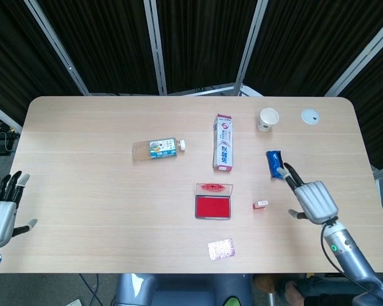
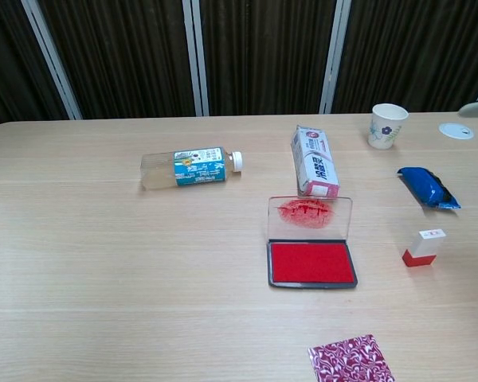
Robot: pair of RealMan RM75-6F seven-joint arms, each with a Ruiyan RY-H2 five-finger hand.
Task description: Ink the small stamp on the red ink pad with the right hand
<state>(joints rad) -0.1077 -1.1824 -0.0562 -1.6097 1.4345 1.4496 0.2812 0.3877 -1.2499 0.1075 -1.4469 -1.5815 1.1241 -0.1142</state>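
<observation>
The small stamp [image 1: 260,204], white on top with a red base, stands upright on the table [image 1: 89,191] just right of the red ink pad [image 1: 213,206]; in the chest view the stamp [image 2: 424,247] stands right of the pad [image 2: 312,263]. The pad lies open with its clear lid tilted up behind it. My right hand [image 1: 313,199] hovers open over the table, right of the stamp and apart from it, fingers spread toward the blue packet [image 1: 276,164]. Only a blurred tip shows at the chest view's right edge. My left hand [image 1: 1,213] is open off the table's left edge.
A bottle [image 1: 156,149] lies on its side left of centre. A toothpaste box [image 1: 223,141] lies behind the pad. A paper cup [image 1: 267,119] and a white lid [image 1: 310,116] stand at the back right. A patterned red card [image 1: 221,249] lies near the front edge.
</observation>
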